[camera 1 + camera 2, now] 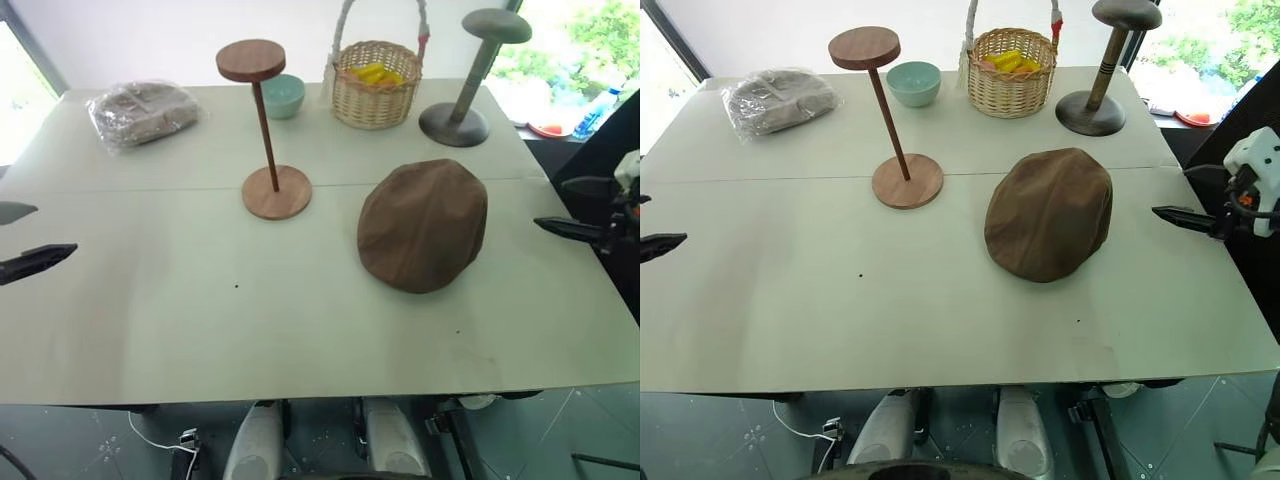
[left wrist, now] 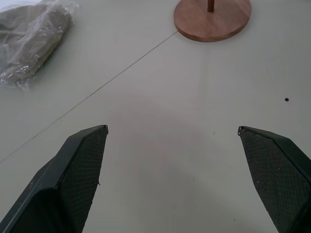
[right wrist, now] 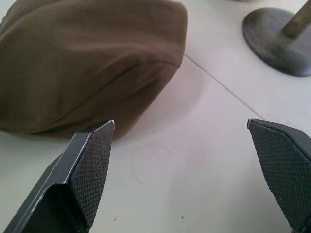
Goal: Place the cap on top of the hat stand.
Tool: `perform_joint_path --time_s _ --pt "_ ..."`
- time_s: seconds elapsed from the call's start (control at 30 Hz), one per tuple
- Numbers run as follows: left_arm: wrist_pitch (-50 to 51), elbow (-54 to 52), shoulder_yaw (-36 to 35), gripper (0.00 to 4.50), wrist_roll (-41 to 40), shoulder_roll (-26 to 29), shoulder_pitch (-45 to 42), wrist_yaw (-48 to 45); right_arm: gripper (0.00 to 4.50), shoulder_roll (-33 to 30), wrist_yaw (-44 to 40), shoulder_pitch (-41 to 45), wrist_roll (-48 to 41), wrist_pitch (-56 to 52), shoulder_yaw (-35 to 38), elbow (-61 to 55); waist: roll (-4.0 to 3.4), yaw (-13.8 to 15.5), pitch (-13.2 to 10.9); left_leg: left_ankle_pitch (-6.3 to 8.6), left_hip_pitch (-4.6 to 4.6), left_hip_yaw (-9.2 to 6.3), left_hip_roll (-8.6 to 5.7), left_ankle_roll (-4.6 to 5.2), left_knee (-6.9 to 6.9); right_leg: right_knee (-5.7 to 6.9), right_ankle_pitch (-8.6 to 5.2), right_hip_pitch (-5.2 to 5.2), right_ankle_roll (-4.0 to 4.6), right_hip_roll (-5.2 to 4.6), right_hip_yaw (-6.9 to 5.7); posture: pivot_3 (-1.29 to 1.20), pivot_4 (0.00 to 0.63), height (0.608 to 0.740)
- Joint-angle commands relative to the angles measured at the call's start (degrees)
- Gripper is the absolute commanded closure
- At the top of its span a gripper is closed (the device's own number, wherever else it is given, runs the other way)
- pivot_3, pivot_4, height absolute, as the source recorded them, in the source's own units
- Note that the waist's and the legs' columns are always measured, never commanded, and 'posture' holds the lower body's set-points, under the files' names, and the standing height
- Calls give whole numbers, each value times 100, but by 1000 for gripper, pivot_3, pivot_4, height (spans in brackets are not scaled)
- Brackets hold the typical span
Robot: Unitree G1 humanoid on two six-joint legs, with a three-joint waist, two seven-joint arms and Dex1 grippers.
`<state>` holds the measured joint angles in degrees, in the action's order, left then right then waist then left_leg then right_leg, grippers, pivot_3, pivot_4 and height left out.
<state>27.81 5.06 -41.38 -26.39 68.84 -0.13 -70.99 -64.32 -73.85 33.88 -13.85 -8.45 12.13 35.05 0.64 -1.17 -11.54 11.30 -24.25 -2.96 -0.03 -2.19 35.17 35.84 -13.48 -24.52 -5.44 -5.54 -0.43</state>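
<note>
Cap (image 1: pixel 423 225) lies flat on the table (image 1: pixel 180 300), right of the hat stand (image 1: pixel 266 130), much nearer the right gripper (image 3: pixel 182 145), whose jaws are wide apart and empty, like the left gripper (image 2: pixel 172 145).

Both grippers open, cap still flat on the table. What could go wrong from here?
1. The cap is soft and lies flat; the right gripper may pinch only a fold, leaving it sagging.
2. The hat stand has a thin rod and a small top disc; a sideways nudge could tip it.
3. The grey stand beside the cap could be mistaken for the target.
</note>
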Motion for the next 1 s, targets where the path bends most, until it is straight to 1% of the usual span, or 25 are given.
perform_joint_path --time_s 0.03,0.2,0.4,0.5,0.6,0.67,0.8,0.93,1.0 --pt "-124 56 51 12 47 160 -148 -13 0 -149 39 22 -97 148 248 -50 0 -3 0 0 2 0 0 0 0 3 0 0 0 0 0 0 150 740" --pt "-143 156 173 12 27 139 -371 -1 0 -142 186 43 -67 292 270 5 0 -24 0 -1 19 7 1 1 0 23 -1 0 0 2 9 0 150 740" --pt "105 96 335 12 -173 148 -683 -28 0 -170 291 84 -28 367 226 60 0 -33 0 -1 24 15 1 1 5 28 0 1 -1 2 17 0 150 740" --pt "349 56 519 12 -362 183 -988 -54 0 -182 405 209 23 273 167 65 1 -35 -1 -1 25 18 1 1 6 30 0 2 -2 3 19 0 150 740" --pt "839 -277 824 12 -842 217 -1487 -150 0 -170 548 270 47 196 125 -292 2 -38 -1 -1 27 19 1 1 9 32 1 4 -3 3 20 0 150 740" --pt "1160 -604 1072 12 -1182 223 -1800 -250 0 -156 730 183 83 80 110 -812 1 -34 -1 -2 27 19 1 1 11 34 1 5 -4 3 21 0 150 740" --pt "1704 -1120 1635 12 -1792 291 -2321 -635 0 -126 996 -487 20 -369 251 -2533 2 -20 0 -2 28 18 2 1 13 37 9 5 -23 7 24 0 150 740" --pt "1741 -1350 2469 12 -1899 310 -2837 -1147 0 89 1534 -1373 -201 -1445 411 -4889 3 10 0 -2 29 17 8 1 11 41 10 4 -31 19 27 0 150 740" --pt "1694 -1352 2864 12 -1838 210 -3124 -1325 0 167 1781 -1792 -143 -1760 417 -5829 3 20 0 -2 29 13 13 1 14 42 10 4 -29 27 28 0 150 740"
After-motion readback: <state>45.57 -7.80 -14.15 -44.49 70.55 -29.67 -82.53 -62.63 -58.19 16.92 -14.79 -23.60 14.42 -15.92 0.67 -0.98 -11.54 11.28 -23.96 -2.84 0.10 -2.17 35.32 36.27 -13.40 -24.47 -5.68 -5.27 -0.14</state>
